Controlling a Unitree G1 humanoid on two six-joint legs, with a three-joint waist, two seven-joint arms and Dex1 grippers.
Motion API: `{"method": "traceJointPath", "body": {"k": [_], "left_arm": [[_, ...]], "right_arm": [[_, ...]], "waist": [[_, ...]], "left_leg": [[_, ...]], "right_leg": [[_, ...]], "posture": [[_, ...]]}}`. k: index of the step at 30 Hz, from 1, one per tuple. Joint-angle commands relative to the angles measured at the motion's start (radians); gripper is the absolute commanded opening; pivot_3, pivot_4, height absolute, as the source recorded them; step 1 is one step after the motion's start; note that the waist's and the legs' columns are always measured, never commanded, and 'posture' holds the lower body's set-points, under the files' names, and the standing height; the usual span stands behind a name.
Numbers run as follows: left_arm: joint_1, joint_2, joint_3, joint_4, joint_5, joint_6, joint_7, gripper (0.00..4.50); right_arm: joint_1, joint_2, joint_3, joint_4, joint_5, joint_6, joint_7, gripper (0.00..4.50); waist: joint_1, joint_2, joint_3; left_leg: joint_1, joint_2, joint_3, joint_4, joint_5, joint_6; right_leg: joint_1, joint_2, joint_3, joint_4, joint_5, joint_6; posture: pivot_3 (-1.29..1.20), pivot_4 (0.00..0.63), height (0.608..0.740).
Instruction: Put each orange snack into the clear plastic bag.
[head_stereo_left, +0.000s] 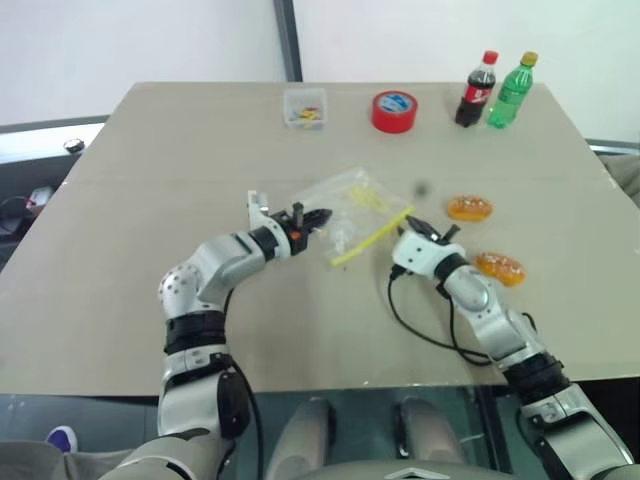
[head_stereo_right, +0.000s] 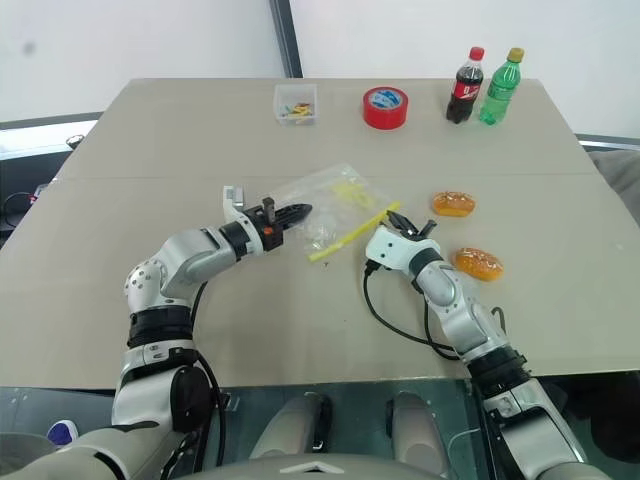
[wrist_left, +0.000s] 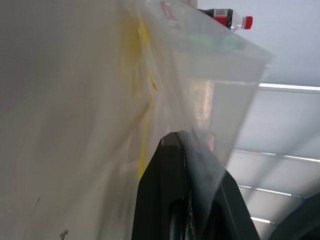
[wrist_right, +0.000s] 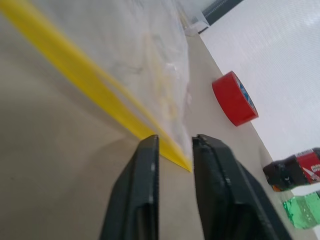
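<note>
The left gripper (head_stereo_left: 318, 217) is clamped on the near-left edge of the bag (head_stereo_left: 345, 205), held just off the table (head_stereo_left: 150, 180). The bag's yellow strip (head_stereo_left: 372, 238) runs slantwise, from near-left up to far-right. At that far-right end the right gripper (head_stereo_left: 413, 222) has its fingers slightly parted beside the strip's tip, gripping nothing. Right of it lie two snacks, one farther (head_stereo_left: 469, 208), one nearer (head_stereo_left: 500, 267), long axes roughly crosswise.

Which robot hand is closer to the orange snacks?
Right. The right gripper sits at the bag's yellow strip, just beside the two snacks. The left gripper pinches the bag's near-left edge, farther away.
</note>
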Motion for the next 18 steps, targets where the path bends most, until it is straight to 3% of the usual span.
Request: {"method": "traceJointPath", "body": {"k": [1,5,18], "left_arm": [[-0.021,0.006,-0.006,-0.008,-0.067,-0.004,0.005,0.0],[-0.025,-0.02,0.008,-0.022,-0.145,-0.016,0.056,0.0],[-0.118,-0.174,0.217,-0.087,-0.15,0.063,0.198,0.0]], "right_arm": [[0.027,-0.006,-0.023,-0.07,-0.012,0.017,-0.012,2.48],[0.037,-0.014,0.012,-0.071,-0.054,0.004,-0.011,2.48],[-0.059,0.054,0.064,0.017,-0.169,0.004,-0.117,2.48]], "waist": [[0.001,0.0,0.0],[0.001,0.0,0.0],[0.015,0.0,0.0]], "left_leg": [[0.0,0.0,0.0,0.0,0.0,0.0],[0.0,0.0,0.0,0.0,0.0,0.0],[0.0,0.0,0.0,0.0,0.0,0.0]], "right_leg": [[0.0,0.0,0.0,0.0,0.0,0.0],[0.0,0.0,0.0,0.0,0.0,0.0],[0.0,0.0,0.0,0.0,0.0,0.0]], "posture": [[0.0,0.15,0.74],[0.0,0.15,0.74],[0.0,0.15,0.74]]}}
